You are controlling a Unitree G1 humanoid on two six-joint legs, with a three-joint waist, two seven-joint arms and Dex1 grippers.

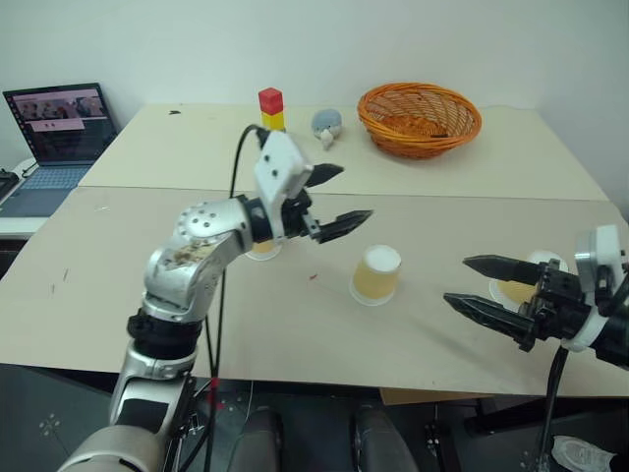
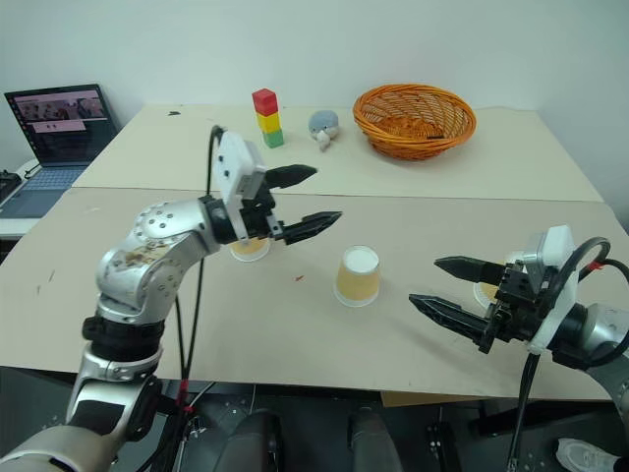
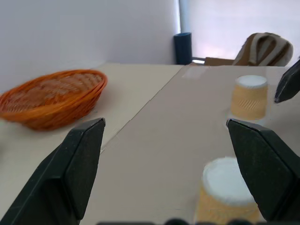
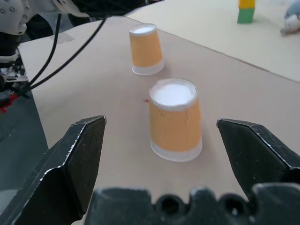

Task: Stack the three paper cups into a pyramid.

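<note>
Behind the gaping left pincer (image 1: 334,200) and right pincer (image 1: 485,285), two cups sit half hidden.

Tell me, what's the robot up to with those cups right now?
Left gripper open, empty, above one cup. Right gripper open, empty. Three cups apart on the table, upside down, none stacked: middle cup, right cup. Nothing between them.

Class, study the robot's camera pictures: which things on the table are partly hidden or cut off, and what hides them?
- Left cup: head views, mostly behind the open left tool.
- Right cup: head views, its side hidden by the open right tool.
- Middle cup: left wrist view, base cut off at the picture's edge.
- Laptop: cut by the picture's edge, screen content too small to read.
- Block tower: right wrist view, top cut off.
</note>
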